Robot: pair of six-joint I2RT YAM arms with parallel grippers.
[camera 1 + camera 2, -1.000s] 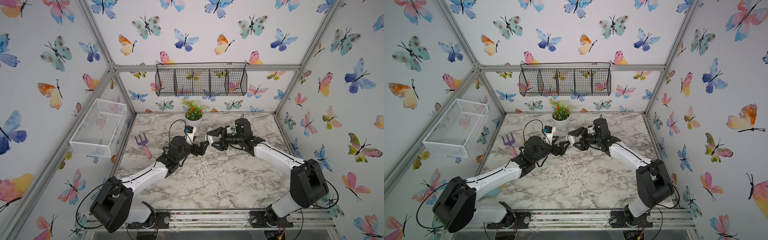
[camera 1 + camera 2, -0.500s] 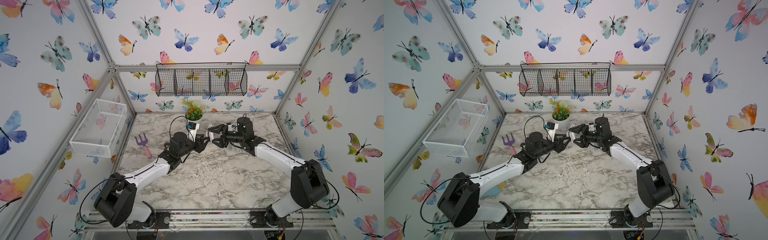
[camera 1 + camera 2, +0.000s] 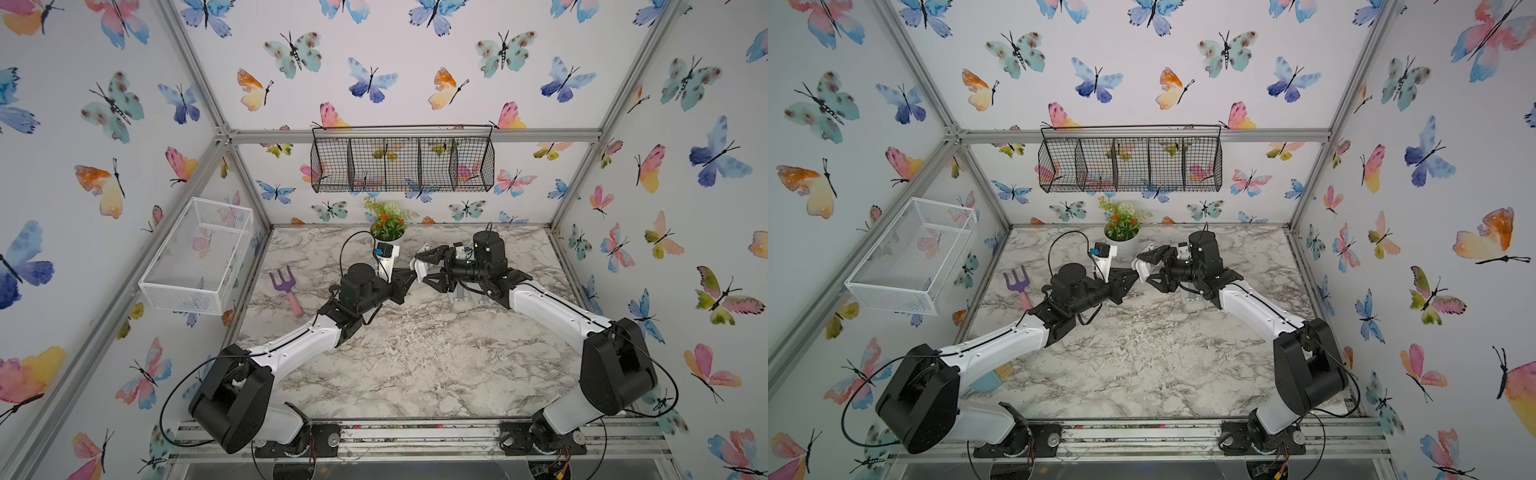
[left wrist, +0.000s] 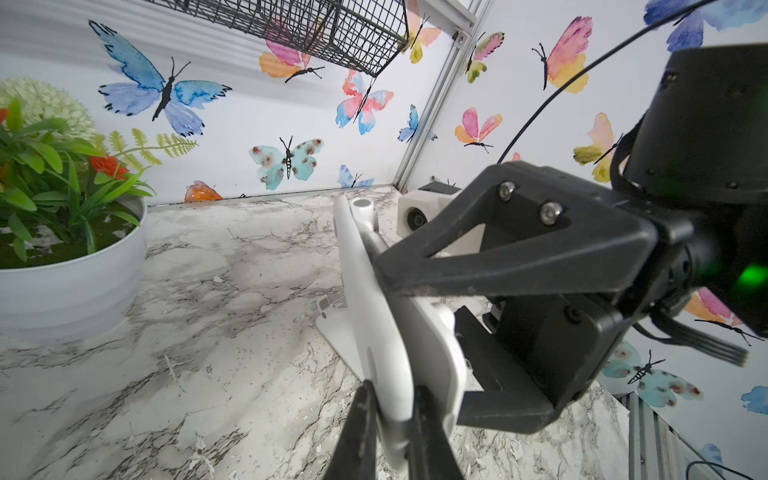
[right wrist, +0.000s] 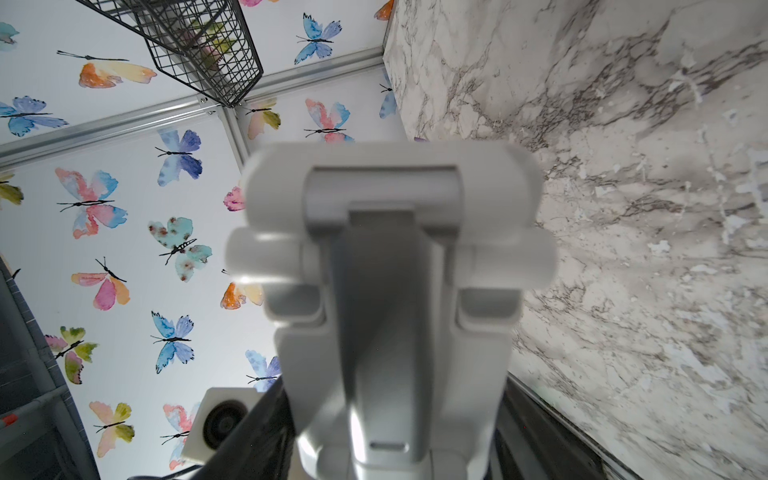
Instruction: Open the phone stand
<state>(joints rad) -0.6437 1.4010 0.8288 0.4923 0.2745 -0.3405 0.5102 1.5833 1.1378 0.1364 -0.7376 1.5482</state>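
Phone stand [image 4: 365,291], grasped by left pincer [image 4: 392,399] and right pincer [image 3: 428,268] over marble tabletop [image 3: 415,353], butterfly-papered walls [image 3: 415,62] around.

Phone stand [image 5: 390,291]: out of focus in the right wrist view, lower end cut by the frame edge; small and largely covered by fingers in both top views. Left gripper [image 4: 392,415]: finger bases run off the picture. Potted plant [image 4: 75,282]: cropped. Teal item [image 3: 988,380]: mostly under the left arm, kind indiscernible.
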